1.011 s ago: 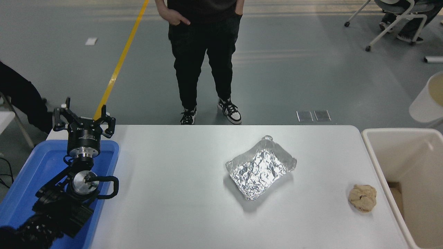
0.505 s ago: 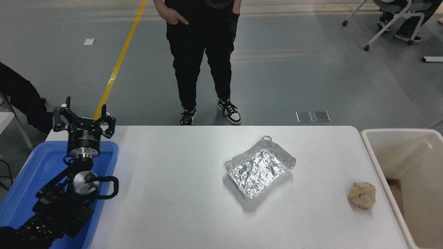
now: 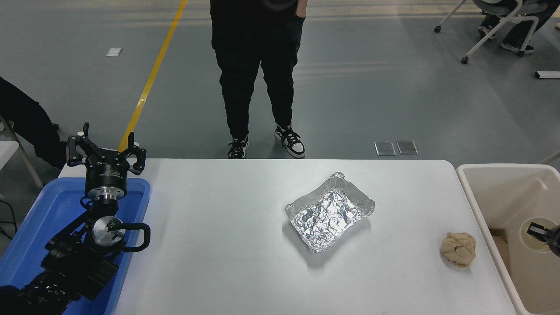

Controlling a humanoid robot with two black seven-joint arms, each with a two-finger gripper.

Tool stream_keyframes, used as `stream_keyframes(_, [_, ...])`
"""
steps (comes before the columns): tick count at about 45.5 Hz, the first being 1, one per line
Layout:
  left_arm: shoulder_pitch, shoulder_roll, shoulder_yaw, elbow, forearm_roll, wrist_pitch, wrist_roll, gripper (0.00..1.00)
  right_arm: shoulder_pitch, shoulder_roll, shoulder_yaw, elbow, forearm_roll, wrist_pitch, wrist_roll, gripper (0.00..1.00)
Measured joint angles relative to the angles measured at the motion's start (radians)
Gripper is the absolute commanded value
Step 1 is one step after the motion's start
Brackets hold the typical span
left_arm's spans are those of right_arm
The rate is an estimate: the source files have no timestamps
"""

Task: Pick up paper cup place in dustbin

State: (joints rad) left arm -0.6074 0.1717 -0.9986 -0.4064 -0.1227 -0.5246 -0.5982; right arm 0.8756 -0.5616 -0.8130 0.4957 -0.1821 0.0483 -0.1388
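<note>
crinkly shiny foil tray (image 3: pixel 329 212), smooth matt plastic dustbin (image 3: pixel 474 205), crumpled paper ball (image 3: pixel 458 248), glossy blue plastic tray (image 3: pixel 26 232)

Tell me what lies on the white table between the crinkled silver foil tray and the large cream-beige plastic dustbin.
In the head view, only a tan crumpled paper ball lies between the silver foil tray and the cream-beige dustbin, close to the bin.

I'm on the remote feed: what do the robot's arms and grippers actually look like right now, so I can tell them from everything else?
The left arm is black, built of blocky links with a round silver joint cap and a looping black cable beside it. A silver ring sits under the black cylindrical wrist of the left gripper, which has thin black linkage fingers. Of the right gripper, only a small black tip shows at the picture's right edge.
</note>
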Motion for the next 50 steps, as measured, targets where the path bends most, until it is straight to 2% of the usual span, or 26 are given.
stream_keyframes(2, [0.000, 0.000, 0.000, 0.000, 0.000, 0.000, 0.000, 0.99, -0.008, 0.004, 0.009, -0.007, 0.003, -0.003, -0.002, 0.97])
stream_keyframes(3, [0.000, 0.000, 0.000, 0.000, 0.000, 0.000, 0.000, 0.99, -0.011, 0.006, 0.012, -0.009, 0.005, -0.004, -0.003, 1.00])
stream_keyframes(13, [0.000, 0.000, 0.000, 0.000, 0.000, 0.000, 0.000, 0.99, -0.021, 0.013, 0.039, -0.015, 0.011, -0.006, -0.007, 1.00])
stream_keyframes(20, [0.000, 0.000, 0.000, 0.000, 0.000, 0.000, 0.000, 0.99, 0.056, -0.038, 0.032, 0.049, -0.005, 0.002, -0.007, 0.99])
stream_keyframes(29, [0.000, -0.001, 0.000, 0.000, 0.002, -0.002, 0.000, 0.99, 0.362, -0.175, -0.094, 0.318, -0.157, 0.009, -0.007, 1.00])
stream_keyframes(34, [0.000, -0.001, 0.000, 0.000, 0.003, -0.002, 0.001, 0.99, 0.567, -0.209, -0.200, 0.488, -0.235, 0.012, -0.007, 1.00])
stream_keyframes(43, [0.000, 0.000, 0.000, 0.000, 0.003, -0.002, 0.002, 0.99, 0.917, -0.168, -0.355, 0.774, -0.293, 0.083, -0.008, 1.00])
stream_keyframes(50, [0.000, 0.000, 0.000, 0.000, 0.003, -0.002, 0.002, 0.99, 1.113, -0.073, -0.382, 0.926, -0.215, 0.241, -0.008, 1.00])
